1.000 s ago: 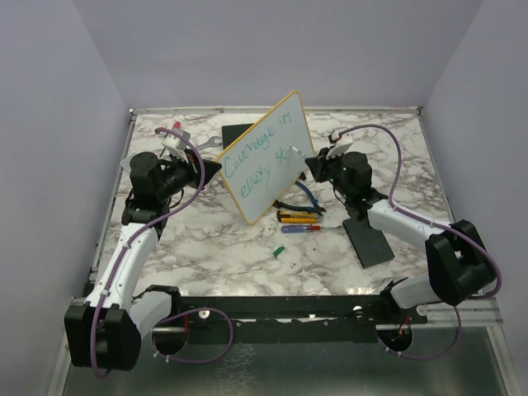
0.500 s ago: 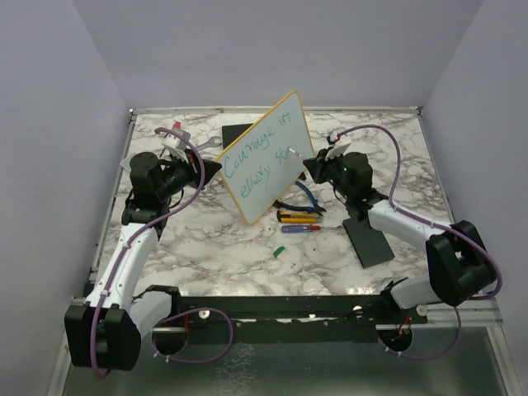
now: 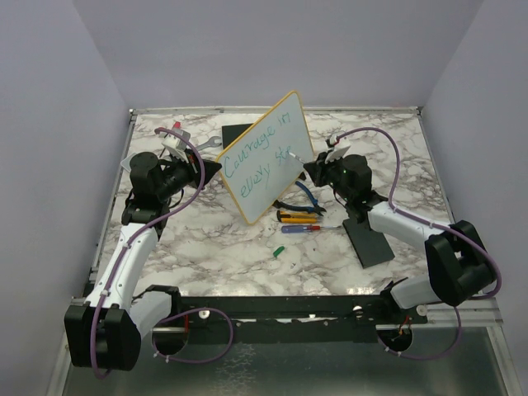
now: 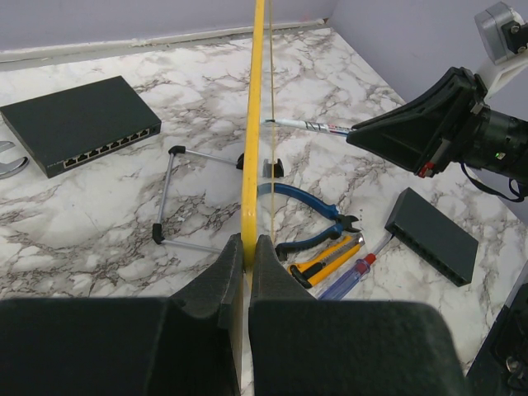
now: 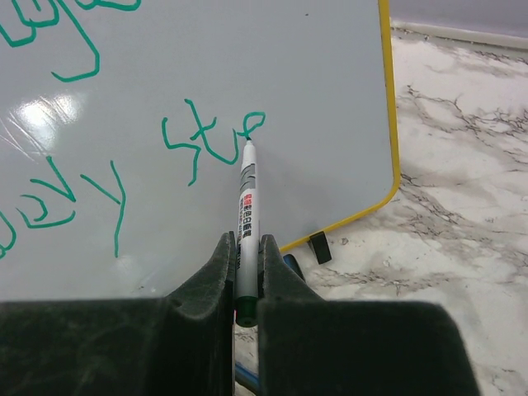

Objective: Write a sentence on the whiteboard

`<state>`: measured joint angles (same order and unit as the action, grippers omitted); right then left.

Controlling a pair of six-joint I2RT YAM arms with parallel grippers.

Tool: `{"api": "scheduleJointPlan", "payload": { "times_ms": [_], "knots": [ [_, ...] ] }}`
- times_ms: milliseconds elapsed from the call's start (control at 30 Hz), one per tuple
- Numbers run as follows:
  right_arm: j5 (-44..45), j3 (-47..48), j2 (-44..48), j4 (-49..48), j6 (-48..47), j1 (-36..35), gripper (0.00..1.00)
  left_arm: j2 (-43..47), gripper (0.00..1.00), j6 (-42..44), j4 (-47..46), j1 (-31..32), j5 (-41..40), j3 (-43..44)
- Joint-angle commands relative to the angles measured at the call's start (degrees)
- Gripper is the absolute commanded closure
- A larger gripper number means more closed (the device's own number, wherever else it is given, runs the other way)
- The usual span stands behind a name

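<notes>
Yellow-rimmed whiteboard [image 3: 266,195] stands tilted mid-table from above, its teal sentence [image 3: 257,153] facing me. Left wrist: my left gripper [image 4: 247,247] pinches the board's edge. Right wrist: my right gripper [image 5: 245,246] clamps a marker [image 5: 247,202], tip touching "step".

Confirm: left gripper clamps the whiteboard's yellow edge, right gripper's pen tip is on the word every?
One slip: the right wrist view shows the right gripper's pen tip at the word step, not every. The left gripper does clamp the whiteboard's edge.
</notes>
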<state>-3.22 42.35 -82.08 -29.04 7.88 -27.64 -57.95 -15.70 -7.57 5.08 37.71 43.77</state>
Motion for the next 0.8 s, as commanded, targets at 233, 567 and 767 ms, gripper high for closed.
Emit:
{"api": "scheduleJointPlan", "payload": {
  "times_ms": [233,567,767],
  "knots": [
    [5.36,1.58,-2.15,1.34,0.59,-0.13,0.99,0.82,1.00,1.02,-0.53,0.38,0.86,-0.31],
    [6.64,2.05,-0.05,0.60,0.20,-0.13,0.99,0.91,1.00,1.00,-0.51,0.38,0.78,-0.26],
    [7.48,1.80,2.48,0.91,0.04,-0.09,0.99,0.91,1.00,1.00,-0.51,0.37,0.74,-0.26]
  ]
}}
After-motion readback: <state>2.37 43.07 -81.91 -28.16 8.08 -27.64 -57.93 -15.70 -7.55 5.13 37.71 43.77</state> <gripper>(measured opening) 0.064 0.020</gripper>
